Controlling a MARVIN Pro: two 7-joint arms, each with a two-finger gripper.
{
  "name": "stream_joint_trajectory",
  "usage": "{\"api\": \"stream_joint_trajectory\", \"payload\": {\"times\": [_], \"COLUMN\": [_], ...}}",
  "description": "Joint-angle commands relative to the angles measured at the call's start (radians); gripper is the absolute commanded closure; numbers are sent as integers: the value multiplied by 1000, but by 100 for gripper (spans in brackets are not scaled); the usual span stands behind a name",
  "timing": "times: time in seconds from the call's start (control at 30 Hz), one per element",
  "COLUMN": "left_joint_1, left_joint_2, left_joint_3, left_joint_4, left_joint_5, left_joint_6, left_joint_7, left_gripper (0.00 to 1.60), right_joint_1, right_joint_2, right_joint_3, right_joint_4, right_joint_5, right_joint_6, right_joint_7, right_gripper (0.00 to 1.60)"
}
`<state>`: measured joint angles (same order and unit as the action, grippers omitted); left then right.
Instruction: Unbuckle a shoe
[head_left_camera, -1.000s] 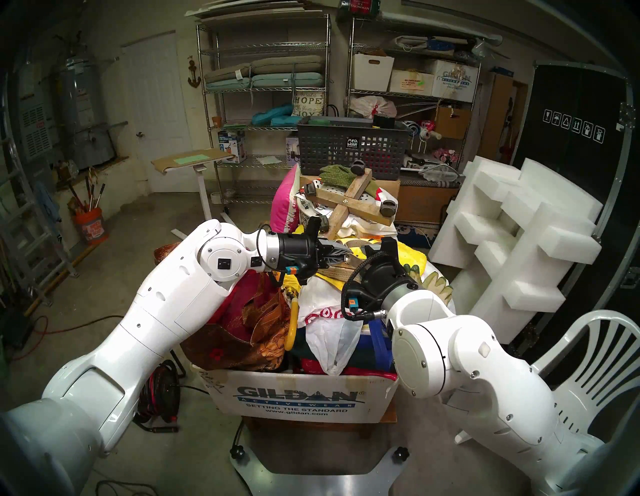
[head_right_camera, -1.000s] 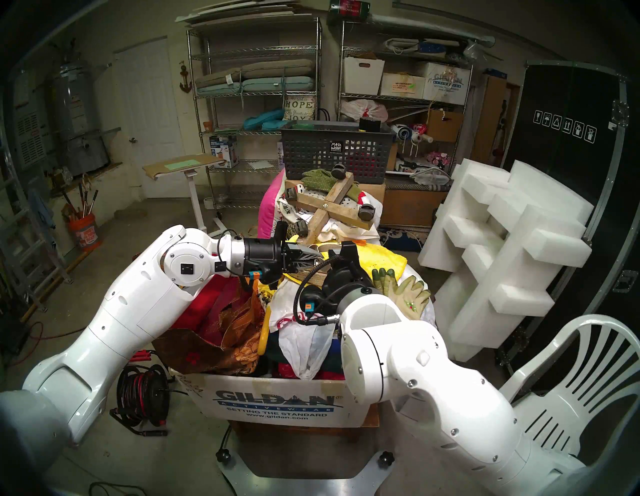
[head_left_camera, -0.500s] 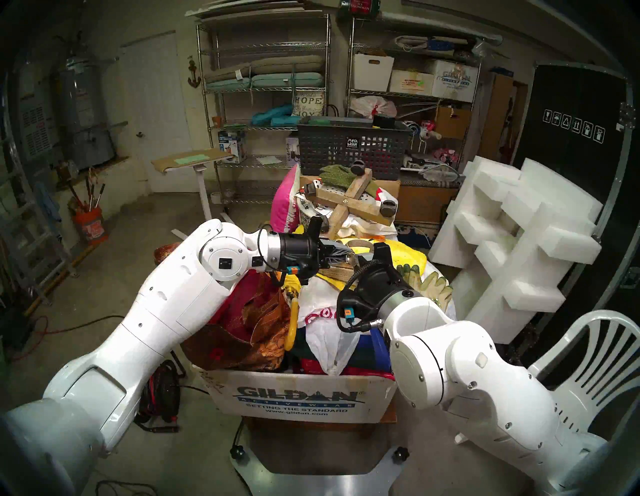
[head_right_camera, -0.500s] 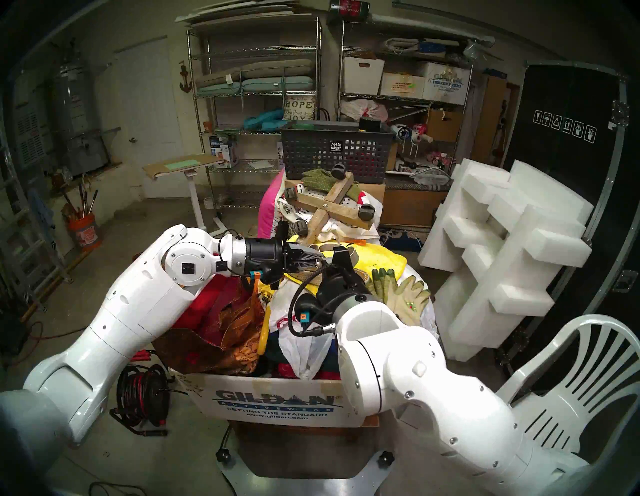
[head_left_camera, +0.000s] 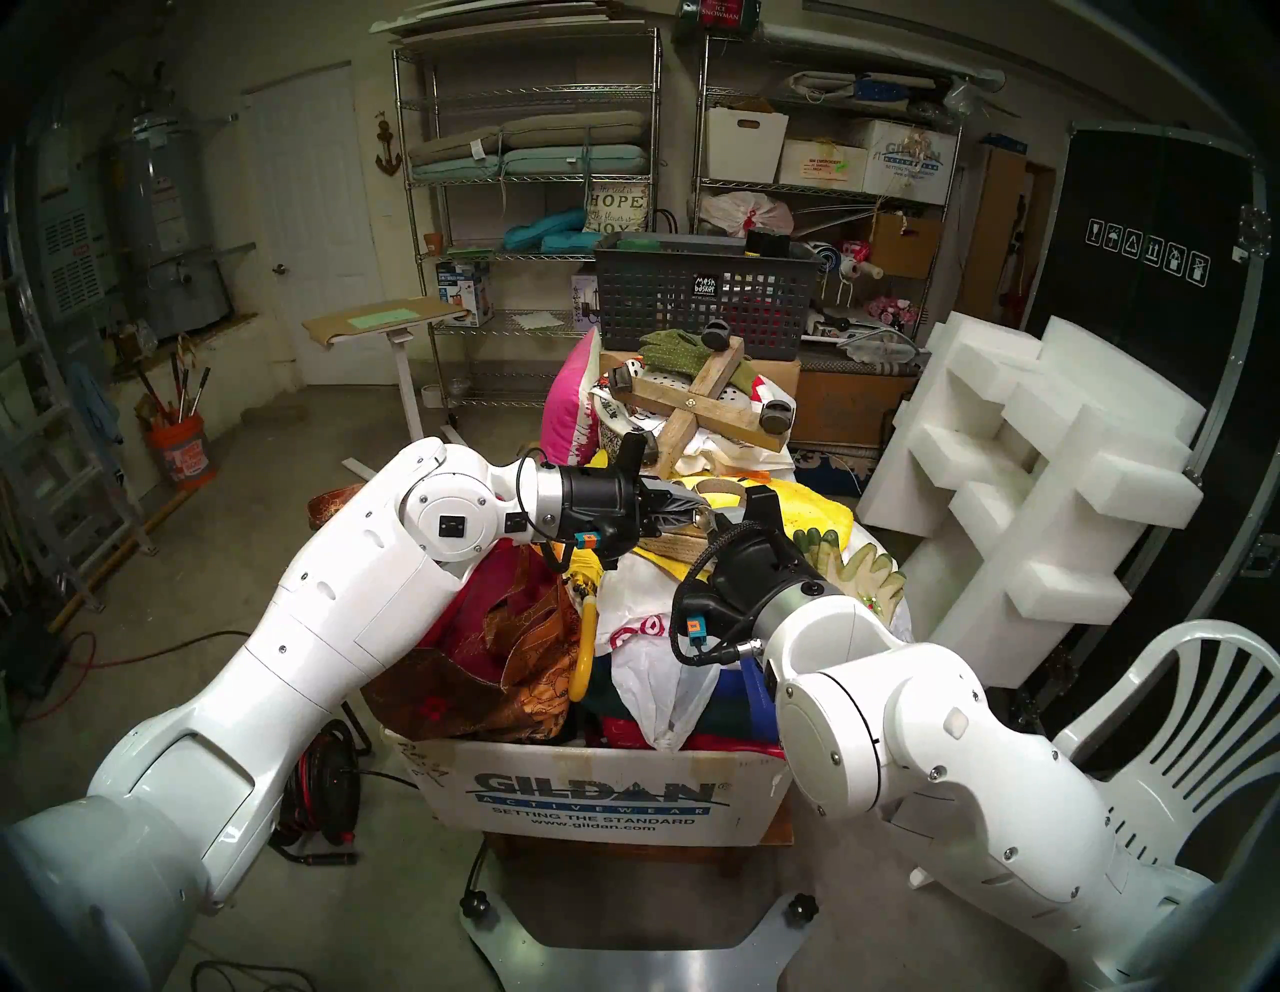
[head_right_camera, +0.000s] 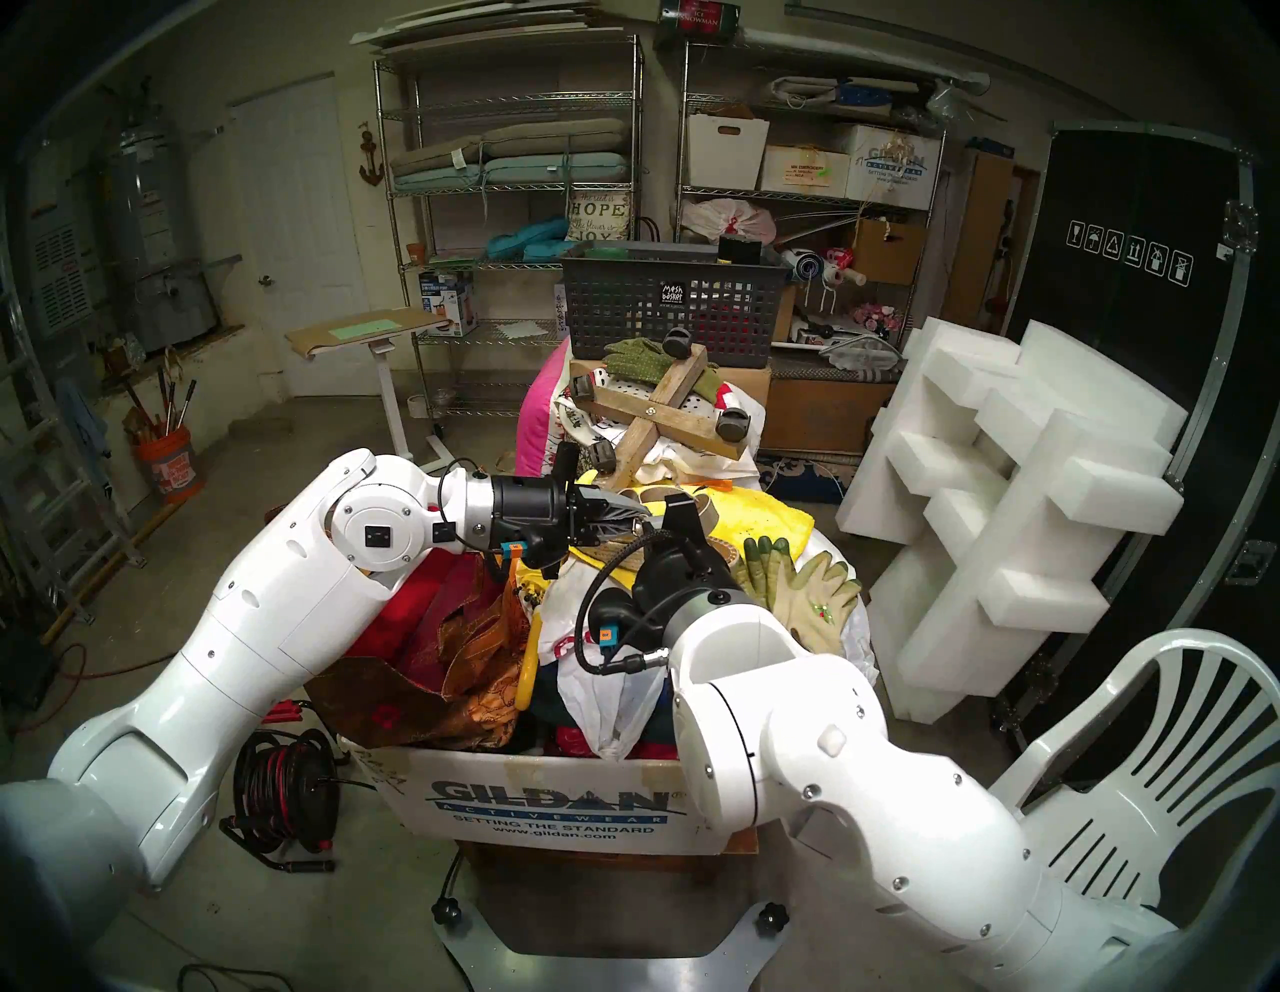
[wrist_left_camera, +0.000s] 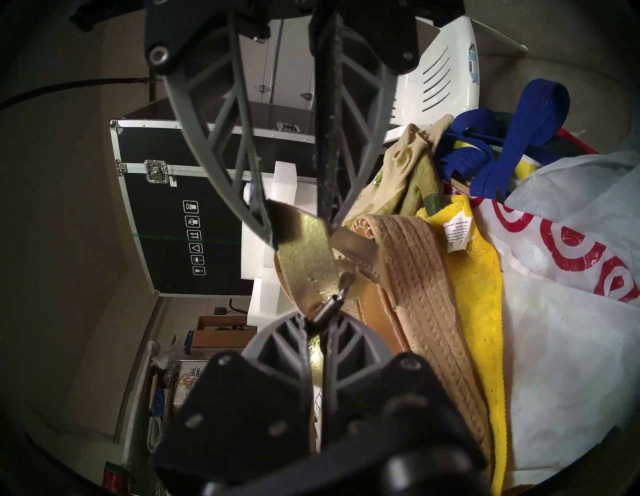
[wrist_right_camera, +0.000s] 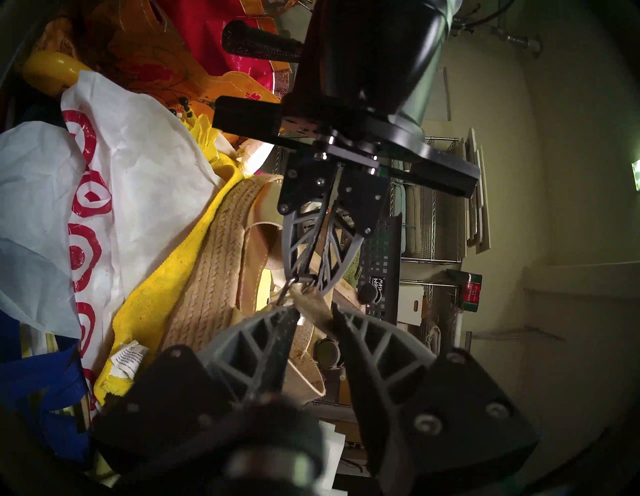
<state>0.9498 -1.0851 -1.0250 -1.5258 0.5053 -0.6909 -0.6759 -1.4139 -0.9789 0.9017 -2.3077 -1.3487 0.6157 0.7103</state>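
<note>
Pinching the strap (wrist_left_camera: 304, 253) of the shoe (wrist_left_camera: 426, 277), left pincer (wrist_left_camera: 313, 327) gripped beside the buckle (wrist_left_camera: 329, 306); right pincer (wrist_right_camera: 311, 313) apparently clamped the strap's free end.

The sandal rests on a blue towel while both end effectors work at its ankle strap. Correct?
Not blue: the towel under the sandal is yellow, as the left wrist view shows. Both end effectors, the left end effector and the right end effector, are at its ankle strap.
</note>
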Motion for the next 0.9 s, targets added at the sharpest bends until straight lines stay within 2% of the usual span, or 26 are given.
{"api": "stream_joint_trajectory", "payload": {"times": [0.0,0.13,0.17,0.2,0.3,0.37,0.4,0.43,0.47,0.5,0.6,0.83,0.87], "left_joint_1": [-16,-15,-15,-15,-14,-14,-13,-12,-12,-11,-8,12,13], "left_joint_2": [-4,-4,-3,-3,-3,-3,-3,-3,-3,-3,-2,7,9], "left_joint_3": [-9,-10,-10,-11,-12,-12,-12,-13,-14,-14,-18,-34,-36], "left_joint_4": [-14,-17,-18,-19,-22,-23,-24,-25,-26,-27,-30,-57,-57], "left_joint_5": [-2,-3,-3,-4,-6,-7,-6,-4,-3,-1,2,48,42], "left_joint_6": [0,2,3,4,6,8,10,12,12,14,18,62,60], "left_joint_7": [4,2,2,1,-2,-4,-4,-3,-2,-1,4,26,25], "left_gripper": [160,160,160,160,160,124,94,81,30,26,0,1,6], "right_joint_1": [18,20,21,21,23,23,23,22,22,22,21,17,15], "right_joint_2": [-11,-13,-13,-13,-14,-14,-15,-15,-15,-15,-14,-14,-14], "right_joint_3": [3,3,2,2,2,2,2,3,3,3,4,6,7], "right_joint_4": [-1,1,1,2,1,0,0,0,0,-1,-2,-7,-10], "right_joint_5": [-7,-7,-7,-7,-7,-9,-9,-10,-11,-12,-12,-11,-12], "right_joint_6": [-2,-5,-5,-5,-7,-7,-7,-6,-6,-6,-7,-6,-5], "right_joint_7": [-14,-13,-12,-12,-11,-11,-11,-11,-11,-11,-9,-9,-10], "right_gripper": [107,127,137,160,160,160,160,160,160,160,160,160,160]}}
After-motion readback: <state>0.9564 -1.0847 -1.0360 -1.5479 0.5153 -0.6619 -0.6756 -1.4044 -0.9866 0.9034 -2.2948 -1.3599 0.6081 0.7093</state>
